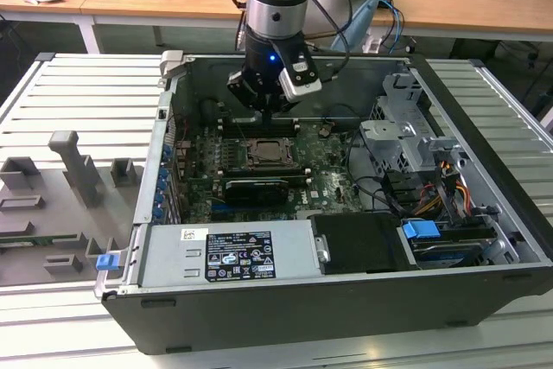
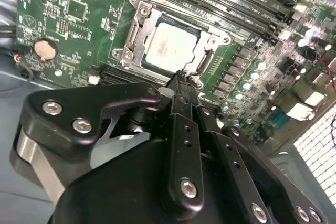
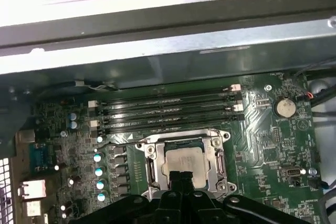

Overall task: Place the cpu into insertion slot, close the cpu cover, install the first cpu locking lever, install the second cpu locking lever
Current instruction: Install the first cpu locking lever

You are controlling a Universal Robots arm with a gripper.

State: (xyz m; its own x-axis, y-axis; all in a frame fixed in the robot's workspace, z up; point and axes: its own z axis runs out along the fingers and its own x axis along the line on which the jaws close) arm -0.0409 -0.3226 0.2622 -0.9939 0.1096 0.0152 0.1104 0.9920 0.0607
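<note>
Exterior view: black gripper (image 1: 270, 111) on the grey arm hanging inside the open black computer case (image 1: 484, 239), directly above the silvery square insertion slot (image 1: 273, 154) in the green circuit board (image 1: 324, 181).

Second wrist view: pale silver-grey square cpu (image 2: 168, 50) seated in the slot, just beyond the fingertips, framed by the silvery metal cpu cover (image 2: 210, 40) lying flat around it. Fingers (image 2: 182, 124) drawn together to a narrow point, carrying nothing, tip at the socket's near edge; contact not certain.

First wrist view: same chip (image 3: 184, 162) right past the closed tips. Judged light, rigid, delicate underneath; best gripped by opposite edges. Thin levers likely stiff and springy.
</note>
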